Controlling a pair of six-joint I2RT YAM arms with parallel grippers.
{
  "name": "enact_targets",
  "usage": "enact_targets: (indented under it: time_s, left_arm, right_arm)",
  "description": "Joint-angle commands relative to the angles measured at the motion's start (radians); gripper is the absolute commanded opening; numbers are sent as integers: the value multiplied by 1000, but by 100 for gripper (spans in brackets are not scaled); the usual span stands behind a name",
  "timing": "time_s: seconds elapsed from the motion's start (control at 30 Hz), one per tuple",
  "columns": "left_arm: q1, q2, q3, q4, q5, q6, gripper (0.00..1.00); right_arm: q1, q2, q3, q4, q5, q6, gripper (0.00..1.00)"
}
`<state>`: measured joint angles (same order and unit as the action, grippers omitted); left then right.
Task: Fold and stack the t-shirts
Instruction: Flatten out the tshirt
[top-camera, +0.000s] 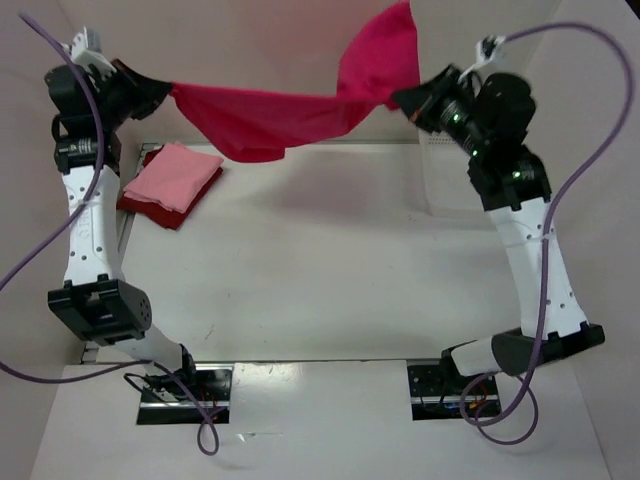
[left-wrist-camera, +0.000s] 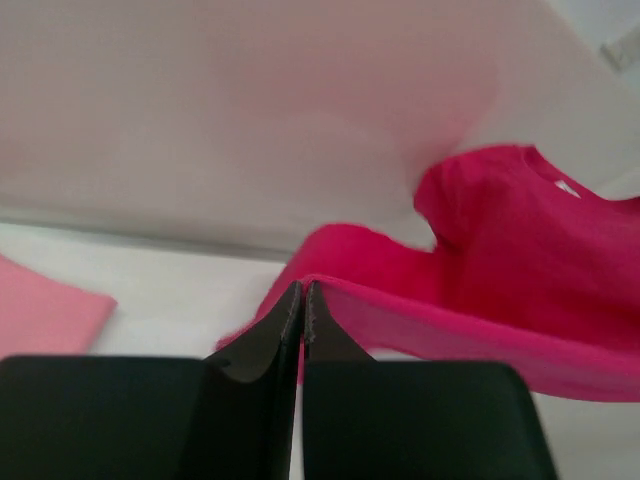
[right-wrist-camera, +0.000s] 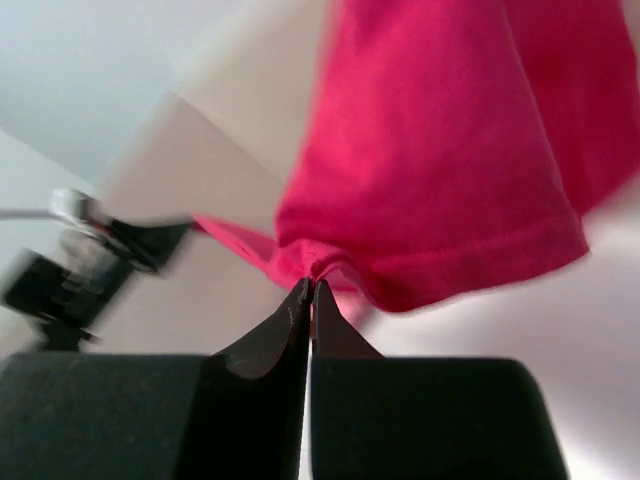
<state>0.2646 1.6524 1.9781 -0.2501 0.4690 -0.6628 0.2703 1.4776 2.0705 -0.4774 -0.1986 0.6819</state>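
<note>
The bright crimson-magenta cloth t-shirt (top-camera: 290, 115) hangs in the air above the far edge of the white bench (top-camera: 330, 280), stretched between the two arms and clear of the surface. It sags in the middle, and a loose part bunches up beside the right arm. It is probably held this way so that its own weight pulls the cloth open and it can be lowered flat onto the bare middle of the bench for folding. The left gripper (top-camera: 165, 90) is closed to a pinch on one edge of the shirt, and its wrist view shows the two dark fingers pressed together with the fabric running off from their tips. The right gripper (top-camera: 405, 98) is likewise closed tight on a gathered bit of cloth near a stitched hem, and the rest of the shirt hangs past it. At the far left corner of the bench the folded light pink cloth t-shirt (top-camera: 172, 175) lies on top of the folded dark red cloth t-shirt (top-camera: 160, 218), whose edge shows along the pink one's near side. This suggests two shirts are already stacked there and the crimson one is the last to fold.
</note>
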Motion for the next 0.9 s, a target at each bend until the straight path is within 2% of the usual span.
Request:
enact_targets:
  time_s: [0.0,0.03,0.07,0.13,0.17,0.2,0.3,0.33,0.43,0.53,0.57,0.6,0.7,0.8,0.87]
  left_arm:
    - [-7,-104,-213,107,49,-15,1]
    - [-7,-138,-301,168,39,-24,1]
    - [-7,-202,-464,192,39,-24,4]
    - [-7,-280,-620,221,0,-24,7]
    - [-7,-299,-689,221,-9,-14,8]
    - [-7,-318,-820,221,-33,-14,10]
    - [-27,-413,-1038,183,-119,32,17]
    - [-27,-431,-1089,167,-139,43,25]
    - [-27,-520,-1220,75,-237,32,33]
    - [-27,-591,-1205,-42,-291,-17,48]
    - [-27,-600,-1205,-61,-308,-30,51]
    - [-18,-600,-1196,-61,-308,-44,51]
    - [-27,-582,-1243,9,-187,-80,53]
    - [-111,-569,-1254,12,-223,-90,58]
    - [-190,-522,-1239,-37,-276,-69,75]
  right_arm:
    - [-9,-55,-393,-30,12,-38,0]
    - [-9,-119,-499,-5,-5,-38,0]
    - [-9,-146,-702,5,-27,-38,0]
    - [-9,-201,-890,46,-45,-18,0]
    - [-9,-201,-1043,59,-73,1,0]
    - [-9,-201,-1106,68,-73,13,0]
    - [-9,-185,-1272,91,-82,56,0]
    - [-9,-165,-1314,76,-82,56,0]
    - [-9,-165,-1382,48,-145,65,1]
    - [3,-209,-1373,2,-130,65,8]
    - [12,-209,-1353,-13,-142,65,13]
    - [12,-209,-1339,-27,-142,47,26]
    - [12,-163,-1270,-92,-171,-10,37]
    - [12,-163,-1207,-122,-142,-21,41]
    - [12,-172,-1170,-122,-130,-21,43]
